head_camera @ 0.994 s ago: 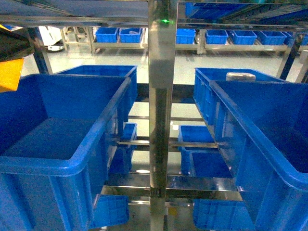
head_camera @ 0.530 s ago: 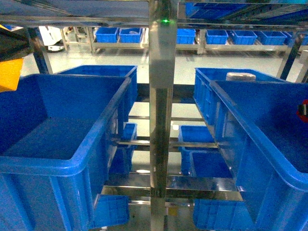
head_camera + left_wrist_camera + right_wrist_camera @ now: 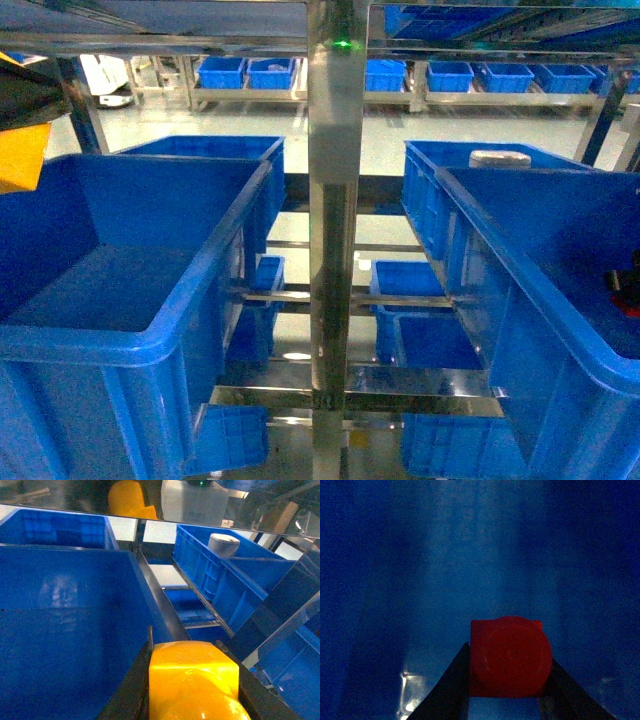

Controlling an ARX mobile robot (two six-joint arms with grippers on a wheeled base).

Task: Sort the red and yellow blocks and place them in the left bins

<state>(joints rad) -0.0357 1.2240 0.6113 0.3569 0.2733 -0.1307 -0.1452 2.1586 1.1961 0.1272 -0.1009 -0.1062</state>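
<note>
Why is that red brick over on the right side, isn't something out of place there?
Not visibly. The right hand holds the red block inside the big right-side blue crate. The left hand holds the yellow block at the left crate. Nothing looks spilled or damaged.

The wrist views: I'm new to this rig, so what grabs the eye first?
The bright yellow block clamped between the left gripper's jaws, hanging beside the big blue crate's rim. Then the red block held in the right gripper, glowing against a dark blue crate wall.
</note>
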